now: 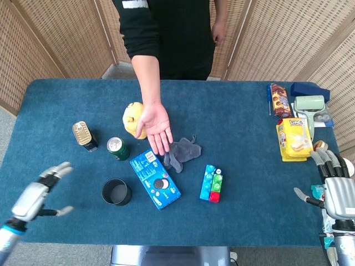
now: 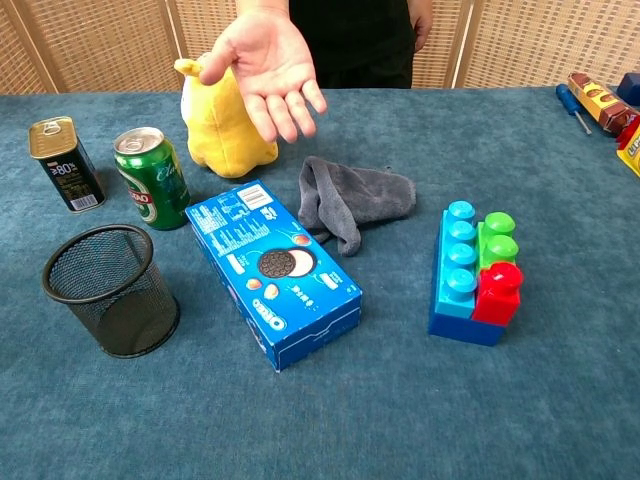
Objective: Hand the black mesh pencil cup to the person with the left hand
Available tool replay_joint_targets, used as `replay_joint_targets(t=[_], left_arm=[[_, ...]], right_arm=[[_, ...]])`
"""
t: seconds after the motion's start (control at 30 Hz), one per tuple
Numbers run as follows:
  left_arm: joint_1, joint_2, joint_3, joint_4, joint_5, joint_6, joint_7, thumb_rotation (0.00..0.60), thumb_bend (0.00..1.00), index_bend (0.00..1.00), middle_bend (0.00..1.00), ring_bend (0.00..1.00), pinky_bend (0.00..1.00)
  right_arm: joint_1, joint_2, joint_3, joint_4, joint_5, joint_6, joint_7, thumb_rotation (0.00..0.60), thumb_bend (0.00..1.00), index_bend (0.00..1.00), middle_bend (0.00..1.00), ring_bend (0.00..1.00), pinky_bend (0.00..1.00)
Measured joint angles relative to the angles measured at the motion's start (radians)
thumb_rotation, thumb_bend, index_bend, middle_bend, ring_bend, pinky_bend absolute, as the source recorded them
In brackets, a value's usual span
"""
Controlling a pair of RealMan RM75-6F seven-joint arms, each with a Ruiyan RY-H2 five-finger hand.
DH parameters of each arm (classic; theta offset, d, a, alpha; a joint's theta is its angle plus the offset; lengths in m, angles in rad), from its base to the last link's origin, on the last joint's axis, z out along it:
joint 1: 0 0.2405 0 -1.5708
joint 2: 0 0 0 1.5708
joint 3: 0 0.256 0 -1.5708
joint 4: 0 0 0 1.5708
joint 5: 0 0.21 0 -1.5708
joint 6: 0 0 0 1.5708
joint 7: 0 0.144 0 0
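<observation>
Head view: the cup (image 1: 116, 192) stands upright in the lower left of the frame on the blue table (image 1: 249, 111), just left of the cookie box (image 1: 155, 178) and below the green can (image 1: 117, 148). The left hand (image 1: 37, 194) hangs at the lower left edge, well apart from the cup, fingers spread and holding nothing. The right hand (image 1: 334, 188) sits at the lower right edge, fingers apart and empty, beside a heap of snack packs (image 1: 294, 138) in the right of the frame. The person's hand (image 1: 155, 125) is stretched palm up over the middle of the table, above the yellow plush (image 1: 131, 115) and the grey cloth (image 1: 183, 152). A gold tin (image 1: 84, 136) stands left of the can. A toy block (image 1: 212, 182) lies right of the box.

Chest view: neither robot hand shows here. The cup (image 2: 108, 290) stands in the lower left, open end up, near the box (image 2: 270, 268) but not touching it. The can (image 2: 151, 177) and the tin (image 2: 65, 163) stand above it. The person's palm (image 2: 262, 58) is open at the top, in front of the plush (image 2: 226, 125). The cloth (image 2: 352, 200) lies in the centre, the block (image 2: 475, 272) to the right.
</observation>
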Motion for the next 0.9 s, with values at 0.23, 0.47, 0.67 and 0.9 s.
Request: replay_joint_targets(t=[0.23,0.47,0.67,0.9], left_arm=[[-0.048,-0.167,0.000,0.108,0.032,0.015,-0.056,0.446,0.09,0.04,0.00,0.07,0.08],[-0.103,-0.239,0.000,0.139,0.019,-0.041,-0.052,0.442,0.09,0.04,0.00,0.07,0.08],[-0.130,-0.277,0.012,0.158,0.004,-0.074,-0.043,0.442,0.09,0.04,0.00,0.07,0.08],[-0.151,-0.316,0.023,0.181,-0.009,-0.095,-0.040,0.452,0.09,0.04,0.00,0.07,0.10]], right_arm=[[0.003,0.002,0.000,-0.002,0.012,-0.016,0.004,0.488,0.00,0.04,0.00,0.04,0.04],[0.005,0.004,0.002,0.000,0.022,-0.022,0.009,0.487,0.00,0.04,0.00,0.04,0.05],[0.005,0.007,0.006,0.002,0.029,-0.025,0.018,0.491,0.00,0.04,0.00,0.04,0.04],[0.007,0.009,0.006,0.003,0.034,-0.031,0.026,0.490,0.00,0.04,0.00,0.04,0.04]])
